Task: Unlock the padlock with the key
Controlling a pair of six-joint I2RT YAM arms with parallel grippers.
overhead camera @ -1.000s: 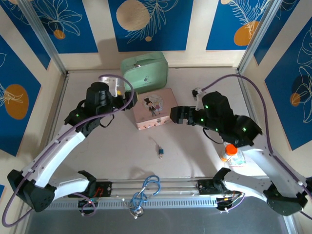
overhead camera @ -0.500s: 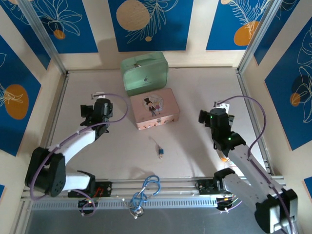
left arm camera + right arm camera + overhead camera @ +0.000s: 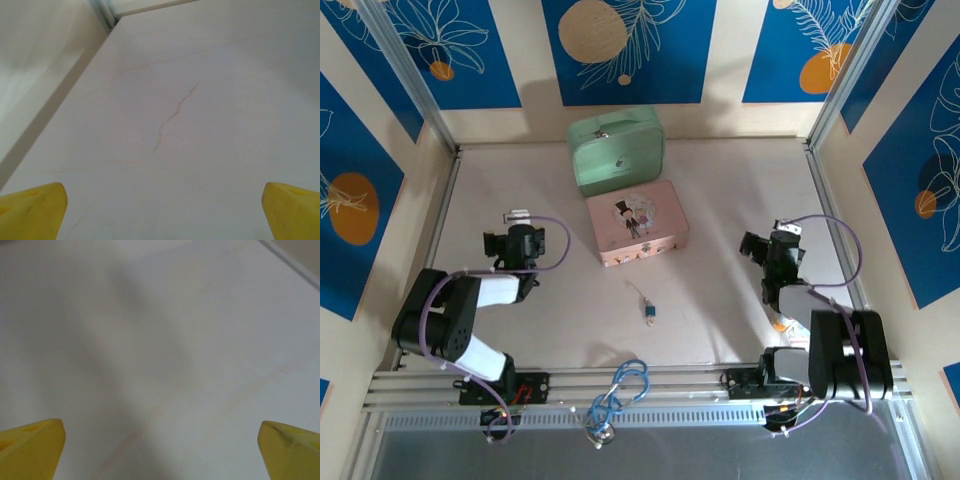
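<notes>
The padlock (image 3: 649, 313) is a tiny blue body lying on the table in front of the pink box, with a thin silvery piece (image 3: 640, 294) reaching up-left from it. I cannot tell whether that piece is the key. My left gripper (image 3: 513, 240) hangs low over the table far to the padlock's left. Its yellow fingertips (image 3: 35, 207) stand wide apart, open over bare table (image 3: 162, 195). My right gripper (image 3: 775, 250) sits far to the padlock's right, folded back. It is open too, with nothing between its fingertips (image 3: 285, 445) but table (image 3: 160, 429).
A pink box (image 3: 636, 222) stands at mid-table with a green case (image 3: 616, 149) behind it. A bottle (image 3: 781, 322) peeks out beside the right arm. A blue cable loop (image 3: 625, 385) lies on the front rail. The left wall's edge (image 3: 55, 115) runs close to my left gripper.
Both arms have pulled back from the pink box and folded down toward their bases. The left gripper's jaws have opened wider. Padlock and boxes have not moved.
</notes>
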